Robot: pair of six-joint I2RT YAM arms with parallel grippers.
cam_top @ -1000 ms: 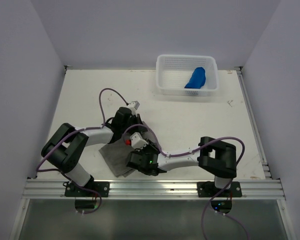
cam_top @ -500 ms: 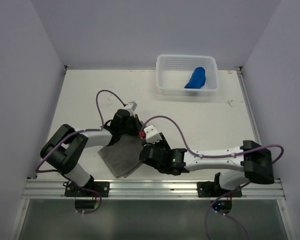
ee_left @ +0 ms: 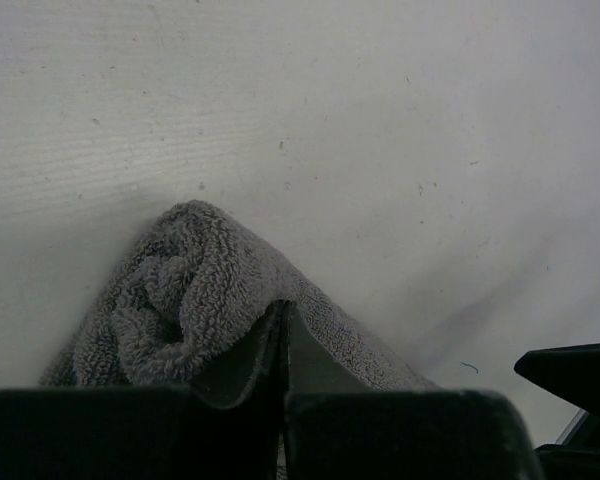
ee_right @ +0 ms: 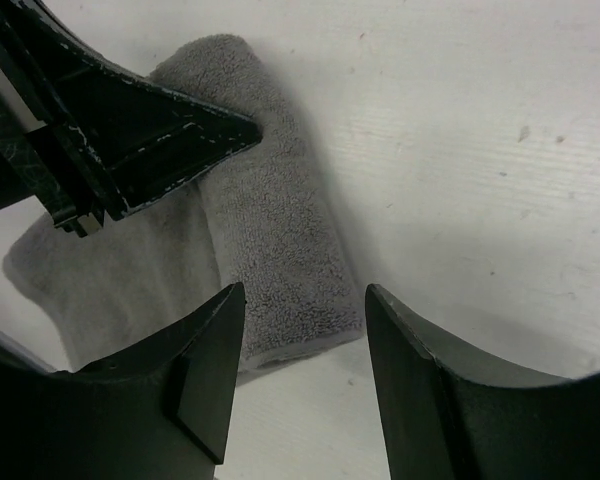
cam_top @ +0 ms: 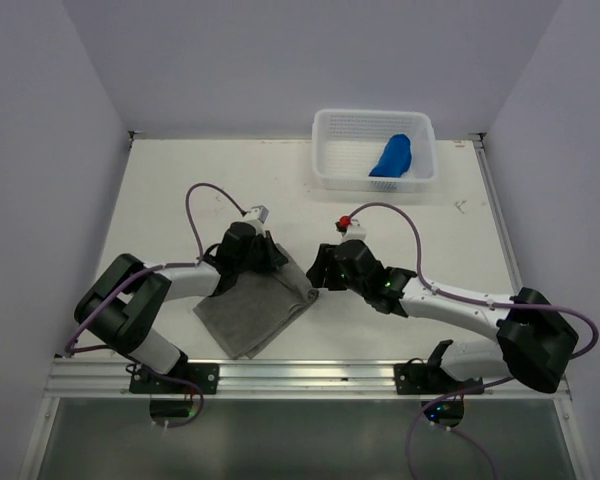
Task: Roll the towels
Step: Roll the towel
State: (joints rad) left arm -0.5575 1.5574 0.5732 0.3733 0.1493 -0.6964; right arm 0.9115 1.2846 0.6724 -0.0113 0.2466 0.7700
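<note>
- Grey towel (cam_top: pixel 255 312): lies flat on the white table (cam_top: pixel 170 190), well clear of the basket (cam_top: pixel 318 150) on its near-left side. The edge turned toward the basket is curled into a short, thick ridge, and the rest is still a flat sheet.
- Change: a second ago the right arm was bent low over the towel with its pincer down on the cloth. It has now swung off to the side of the towel facing the basket, and the curled edge shows uncovered. My read is that the first turn of the roll is made and most of the rolling is still to come.
- Left gripper (ee_left: pixel 280 312): jaws pressed together, tip at the end of the curl. I cannot tell whether a layer of cloth is nipped between them.
- Right gripper (ee_right: pixel 305 295): jaws parted with nothing between them, hovering just beside the ridge and apart from the cloth. A fresh grip is likely needed before the next turn.
- Texture: looped terry, soft and thick, with a rounded fold and a stitched hem at the end of the roll. It looks likely to spring open if let go.
- Blue towel (cam_top: pixel 391 156): bunched inside the basket, which is white perforated plastic. It is untouched.
</note>
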